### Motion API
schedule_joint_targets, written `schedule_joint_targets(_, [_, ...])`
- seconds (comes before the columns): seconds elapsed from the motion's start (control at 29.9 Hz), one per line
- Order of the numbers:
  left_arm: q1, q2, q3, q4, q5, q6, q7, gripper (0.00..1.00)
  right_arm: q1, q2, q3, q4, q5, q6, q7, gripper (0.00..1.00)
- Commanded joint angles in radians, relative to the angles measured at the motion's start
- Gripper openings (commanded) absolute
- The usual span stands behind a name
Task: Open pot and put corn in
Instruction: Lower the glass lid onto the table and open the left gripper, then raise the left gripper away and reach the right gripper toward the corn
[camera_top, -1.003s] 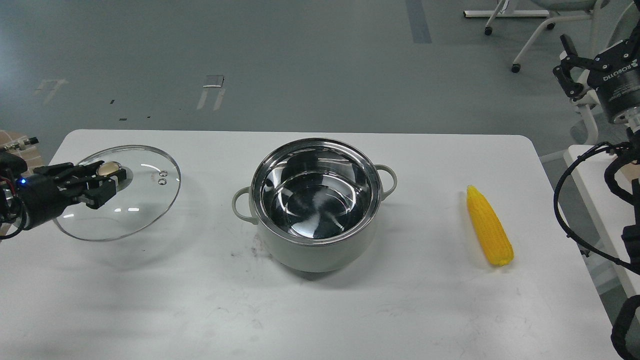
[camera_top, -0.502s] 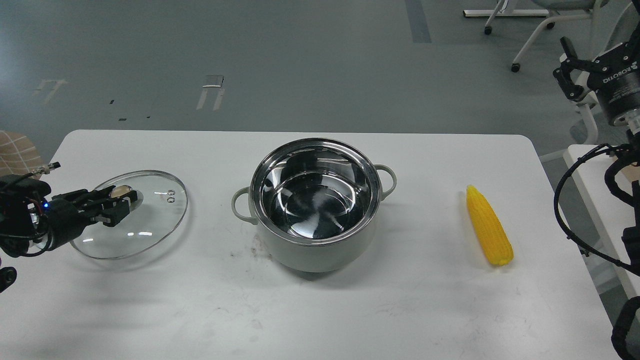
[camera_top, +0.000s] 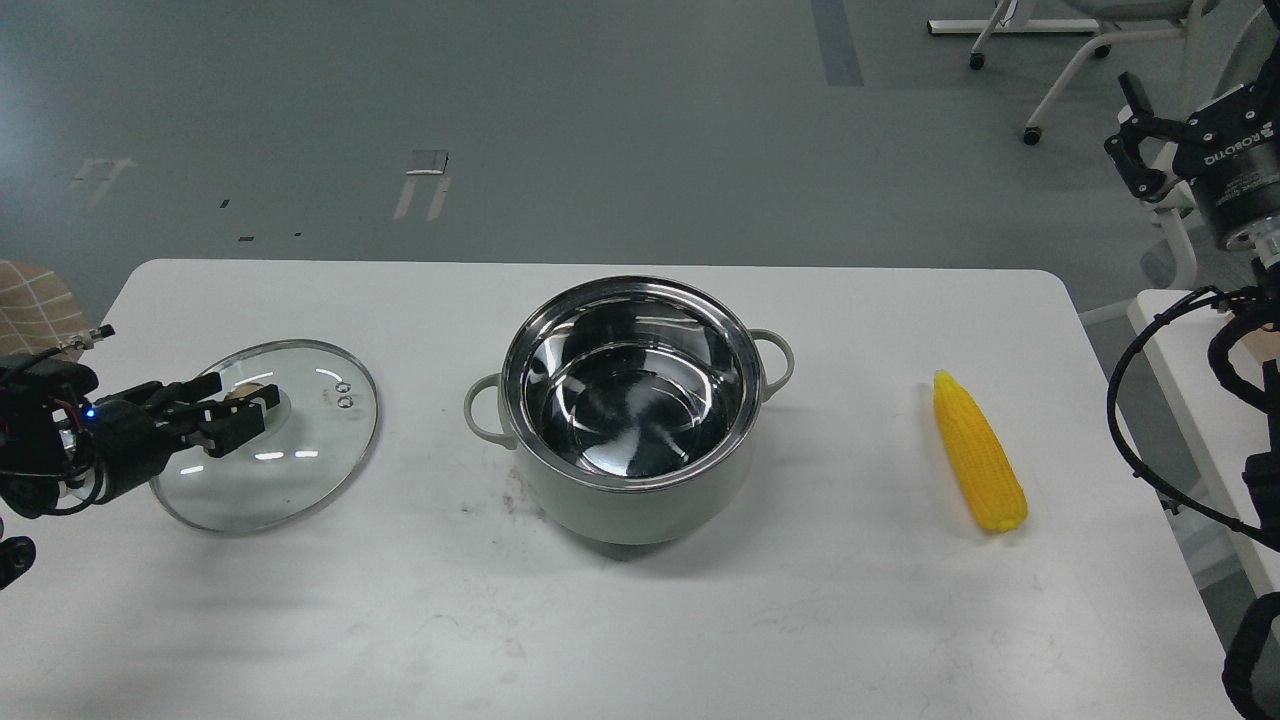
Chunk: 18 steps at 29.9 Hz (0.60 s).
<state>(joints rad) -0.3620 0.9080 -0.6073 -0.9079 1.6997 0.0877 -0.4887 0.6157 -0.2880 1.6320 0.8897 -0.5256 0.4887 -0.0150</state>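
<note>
Pot: a round pale grey-green cooking pot stands upright near the middle of the white table; its lid is off and the shiny steel inside holds nothing; one small loop handle shows on its left side and one on its right.

Corn: a bright yellow husked cob lies flat on the table well to the right of the pot, apart from it; its pointed end faces the far edge and its blunt end the near edge.

Glass lid: a clear round lid lies on the table well to the left of the pot, not touching it; two small vent holes show near its far right part, and its knob is mostly hidden behind the gripper fingers.

Left gripper: it comes in low from the left edge and sits over the middle of the lid; its two dark fingers are parted with a narrow gap, one on each side of the knob; whether they press on the knob cannot be told.

Right gripper: it is raised at the far right, above and beyond the table edge, well away from the corn; its fingers stand apart and hold nothing.

Background: grey floor with the legs of wheeled chairs at the top right.
</note>
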Motion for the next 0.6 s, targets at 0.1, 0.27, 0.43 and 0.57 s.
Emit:
schedule_joint_targets(0.1, [-0.234,-0.007,-0.006,0.000,-0.315,-0.019,0.000,0.96,-0.025,-0.121,-0.085,0.027,-0.071,0.000,-0.002,1.00])
schedule_joint_targets(0.27, [-0.419,-0.102,-0.009,-0.002,-0.722,-0.110,0.000,0.96,-0.037,-0.171,-0.123,0.121,-0.201,0.000,-0.002,1.00])
schedule_joint_targets(0.43, [-0.538,-0.144,-0.012,-0.002,-1.185,-0.242,0.000,0.98,-0.105,-0.198,-0.132,0.302,-0.549,0.000,-0.005,1.00])
schedule_joint_targets(0.57, [-0.565,-0.167,-0.073,0.000,-1.464,-0.383,0.000,0.98,-0.172,-0.207,-0.132,0.414,-0.852,0.000,-0.010,1.00])
